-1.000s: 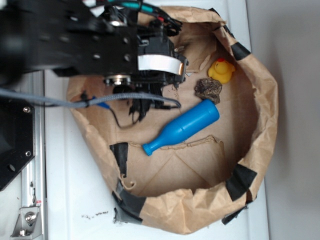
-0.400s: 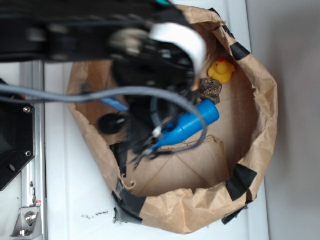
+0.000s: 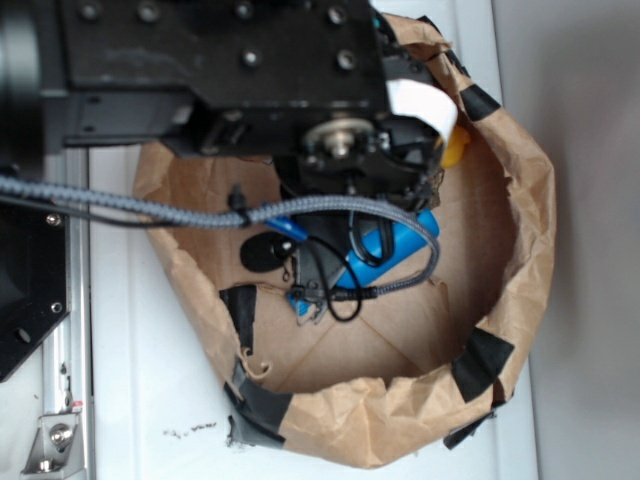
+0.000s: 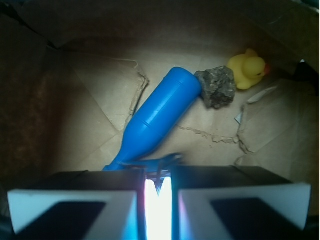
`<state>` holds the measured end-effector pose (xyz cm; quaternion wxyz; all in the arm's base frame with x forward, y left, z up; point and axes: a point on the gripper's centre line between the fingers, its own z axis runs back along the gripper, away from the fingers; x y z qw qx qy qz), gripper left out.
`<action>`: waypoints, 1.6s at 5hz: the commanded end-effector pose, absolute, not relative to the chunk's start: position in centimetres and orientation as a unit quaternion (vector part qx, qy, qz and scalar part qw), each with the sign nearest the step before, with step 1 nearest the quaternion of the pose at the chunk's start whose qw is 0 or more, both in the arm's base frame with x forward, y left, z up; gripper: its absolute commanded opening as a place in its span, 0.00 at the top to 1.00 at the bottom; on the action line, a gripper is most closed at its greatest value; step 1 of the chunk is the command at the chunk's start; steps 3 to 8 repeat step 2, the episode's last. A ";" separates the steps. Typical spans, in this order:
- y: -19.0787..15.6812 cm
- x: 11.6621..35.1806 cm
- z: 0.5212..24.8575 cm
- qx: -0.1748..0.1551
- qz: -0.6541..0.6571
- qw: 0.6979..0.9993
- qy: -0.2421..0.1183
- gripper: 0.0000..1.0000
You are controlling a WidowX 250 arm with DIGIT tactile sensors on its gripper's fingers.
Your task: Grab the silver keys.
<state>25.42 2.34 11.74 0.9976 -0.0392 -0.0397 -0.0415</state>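
Observation:
The silver keys [image 4: 163, 162] show as a thin shiny bit of metal and wire at my fingertips, tinted blue by reflection. My gripper [image 4: 159, 176] is nearly closed, its jaws pinching them, with only a narrow bright gap left. It hangs inside the brown paper bag, over the neck end of the blue bottle [image 4: 160, 112]. In the exterior view the gripper [image 3: 312, 296] points down at the bag floor beside the bottle [image 3: 402, 236], and the arm hides most of it.
A dark lumpy rock [image 4: 218, 86] touches the bottle's base, with a yellow duck [image 4: 248, 69] just beyond it. The crumpled paper bag wall [image 3: 525, 250] rings everything, patched with black tape [image 3: 482, 362]. Grey cable [image 3: 150, 205] trails from the arm.
The arm has swung from the bag's upper left toward the middle, over the blue bottle. It now covers the rock and most of the duck in the exterior view.

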 end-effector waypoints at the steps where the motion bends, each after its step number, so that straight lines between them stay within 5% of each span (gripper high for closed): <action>1: 3.0 26.5 13.8 -0.045 -0.050 0.993 -0.095 1.00; 8: 3.1 26.6 13.5 -0.040 -0.049 0.994 -0.091 1.00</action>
